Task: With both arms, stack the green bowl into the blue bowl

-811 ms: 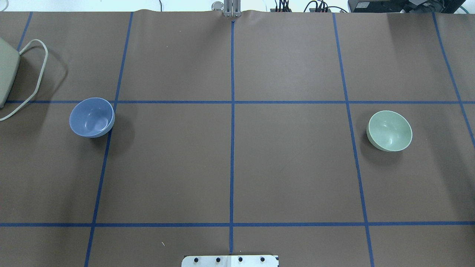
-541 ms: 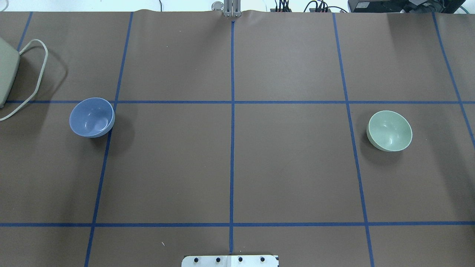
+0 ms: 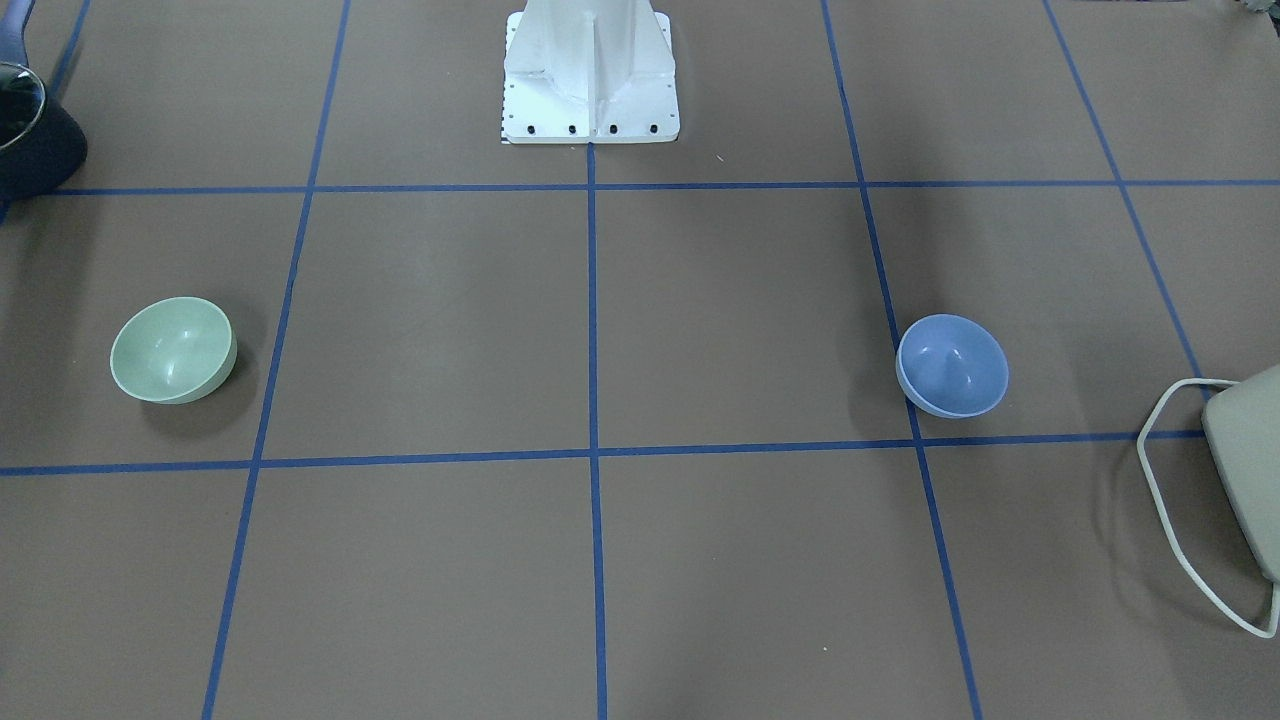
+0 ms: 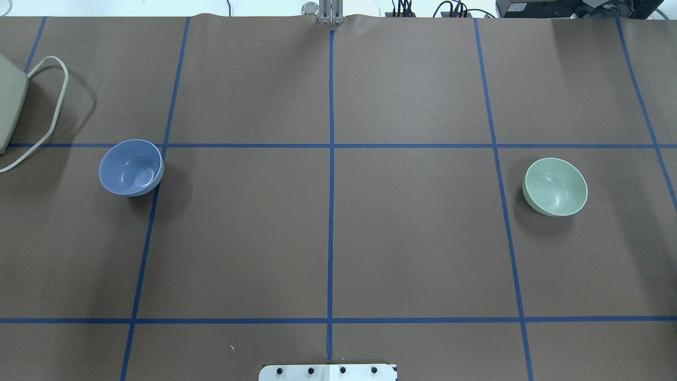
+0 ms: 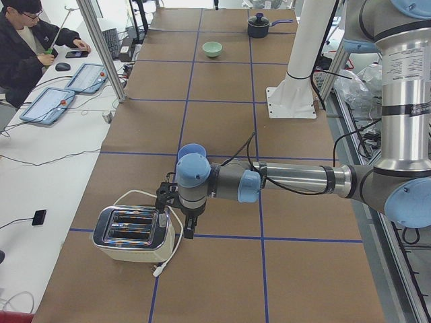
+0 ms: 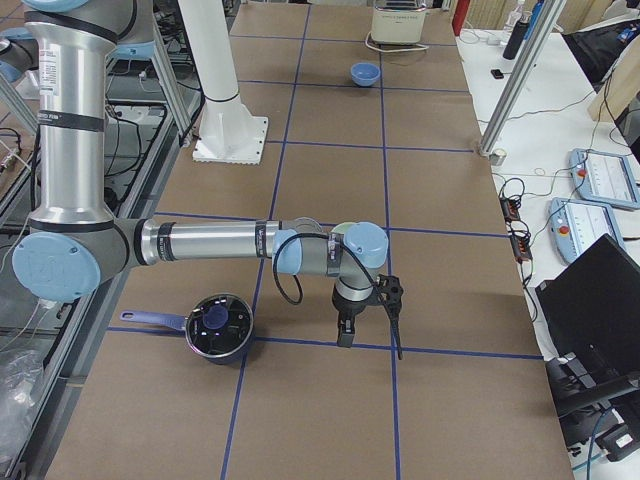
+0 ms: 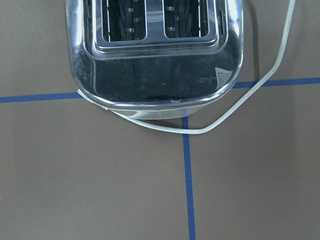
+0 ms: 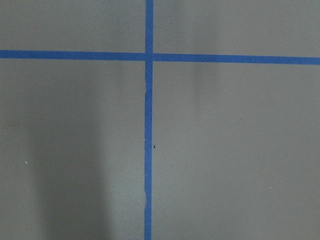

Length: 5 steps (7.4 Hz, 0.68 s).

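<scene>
Green bowl (image 4: 555,187) and blue bowl (image 4: 131,168) stand upright, well apart on the worktop (image 4: 412,238) — apparently one within each arm's reach. Left gripper (image 5: 178,218) and right gripper (image 6: 342,320) hang outboard of them — whether released or clenched cannot be told.

One green bowl (image 4: 555,187), one blue bowl (image 4: 130,167), one toaster (image 5: 133,234), one pot (image 6: 219,327), two arms (image 5: 296,180).

No change shows in the overhead view: the green bowl (image 4: 555,187) and the blue bowl (image 4: 130,168) show no shift.
</scene>
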Each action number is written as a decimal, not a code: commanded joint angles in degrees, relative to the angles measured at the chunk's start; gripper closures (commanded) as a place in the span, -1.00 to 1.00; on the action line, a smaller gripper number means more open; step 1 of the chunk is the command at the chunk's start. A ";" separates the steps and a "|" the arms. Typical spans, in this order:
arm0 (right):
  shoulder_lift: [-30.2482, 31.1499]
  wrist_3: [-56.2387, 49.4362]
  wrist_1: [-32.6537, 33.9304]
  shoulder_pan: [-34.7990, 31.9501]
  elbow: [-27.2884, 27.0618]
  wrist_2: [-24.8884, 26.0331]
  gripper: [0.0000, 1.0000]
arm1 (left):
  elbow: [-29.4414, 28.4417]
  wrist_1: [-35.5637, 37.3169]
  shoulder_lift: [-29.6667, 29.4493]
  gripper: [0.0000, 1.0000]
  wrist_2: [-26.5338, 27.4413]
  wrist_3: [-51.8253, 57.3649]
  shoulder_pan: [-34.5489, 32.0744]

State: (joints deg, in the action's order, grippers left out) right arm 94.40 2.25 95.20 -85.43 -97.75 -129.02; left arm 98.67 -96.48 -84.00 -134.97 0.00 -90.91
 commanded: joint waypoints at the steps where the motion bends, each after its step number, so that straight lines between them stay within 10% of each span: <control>1: 0.00 0.03 -0.01 0.00 -0.16 -0.09 -1.00 | -0.06 -9.37 -0.11 -0.96 0.14 -0.35 -0.06; 5: -0.70 0.03 -0.01 0.00 -0.25 -0.09 -1.00 | -0.41 -21.37 -4.05 -0.96 -0.29 -0.62 0.12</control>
State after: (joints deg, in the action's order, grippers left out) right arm 94.19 2.25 95.15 -85.43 -97.93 -129.11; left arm 98.04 -115.86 -86.61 -135.02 -0.57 -90.83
